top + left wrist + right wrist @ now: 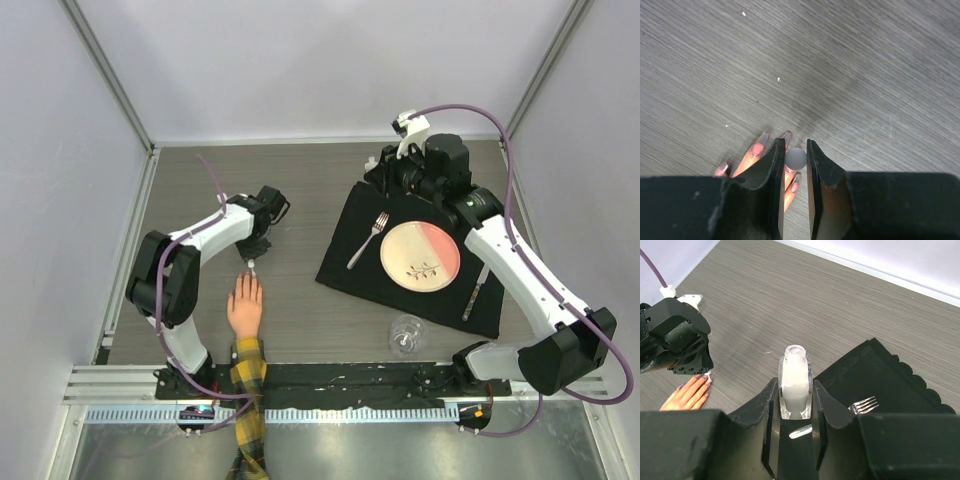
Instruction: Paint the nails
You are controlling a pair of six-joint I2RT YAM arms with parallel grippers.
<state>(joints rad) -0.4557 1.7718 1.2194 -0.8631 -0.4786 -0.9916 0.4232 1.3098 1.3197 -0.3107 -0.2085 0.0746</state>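
Left wrist view: the left gripper [796,142] has its jaws pinched on a small white applicator knob [796,158]. The nails [757,149] of the fake hand [244,305] sit right under the jaw tips and poke out just ahead of them, looking pinkish. Over on the right wrist cam, the right gripper [795,383] is clamped on a clear polish bottle [793,359], which stands upright between the jaws. A fork [863,404] lies on a black mat [880,367] just off the right-hand jaw

The hand [245,310] lies left on the worktop [300,200]; the mat [440,300] at right bears fork [367,240], plate [420,250] and knife [472,290], a glass [405,335] at its near edge.
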